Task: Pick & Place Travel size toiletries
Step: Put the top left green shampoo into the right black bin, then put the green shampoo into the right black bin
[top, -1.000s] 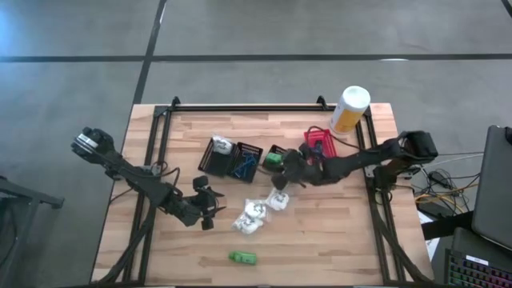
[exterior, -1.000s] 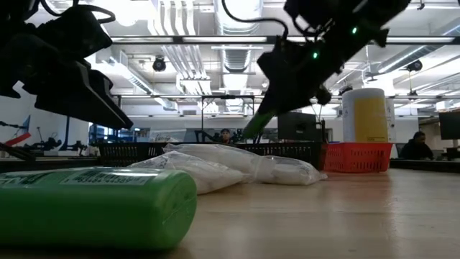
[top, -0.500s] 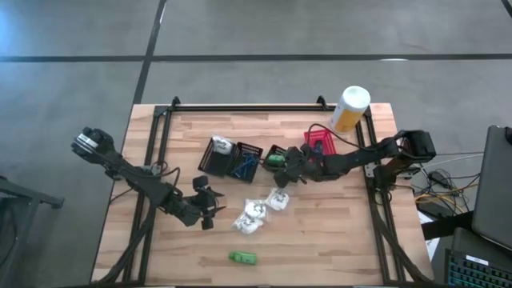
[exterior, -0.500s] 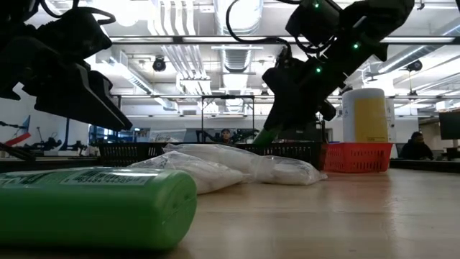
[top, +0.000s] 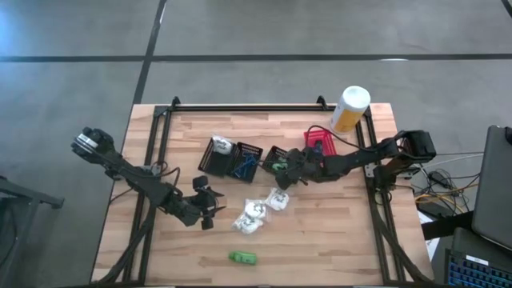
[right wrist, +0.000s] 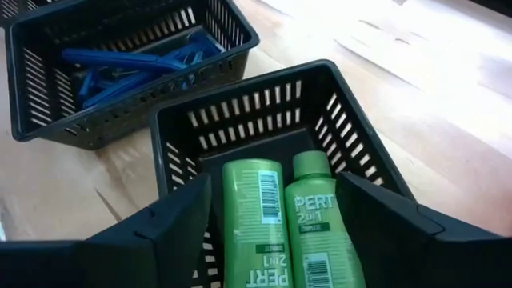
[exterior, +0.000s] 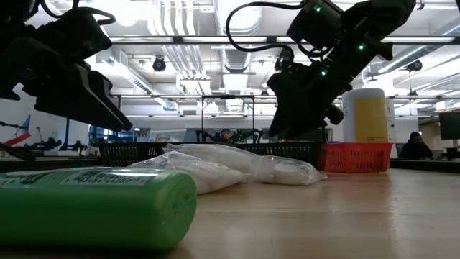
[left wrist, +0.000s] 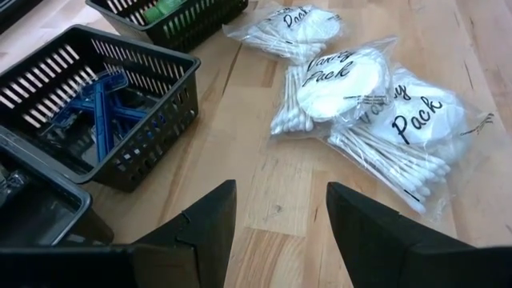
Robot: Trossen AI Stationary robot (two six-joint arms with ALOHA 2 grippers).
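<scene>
Two green bottles (right wrist: 272, 224) lie side by side in a black mesh basket (right wrist: 240, 120). My right gripper (right wrist: 274, 184) hangs open just above them, one finger on either side, and in the high view it is over that basket (top: 282, 166). Another green bottle (top: 242, 258) lies near the table's front edge. Clear-wrapped white cotton-swab packs (left wrist: 376, 104) lie mid-table (top: 254, 214). My left gripper (left wrist: 280, 192) stands open left of these packs (top: 204, 212), with nothing between its fingers.
A black basket with blue razors (left wrist: 104, 112) and a third black basket (top: 220, 152) stand in a row at mid-table. A red basket (top: 318, 142) and a tall white-and-yellow canister (top: 350, 108) stand at the far right. Bare wood lies right of the packs.
My right gripper has sunk toward the black basket and rolled a little. The green bottle that hung slanting from it has left the hold and now lies in the basket beside the other one. My left arm has kept still.
</scene>
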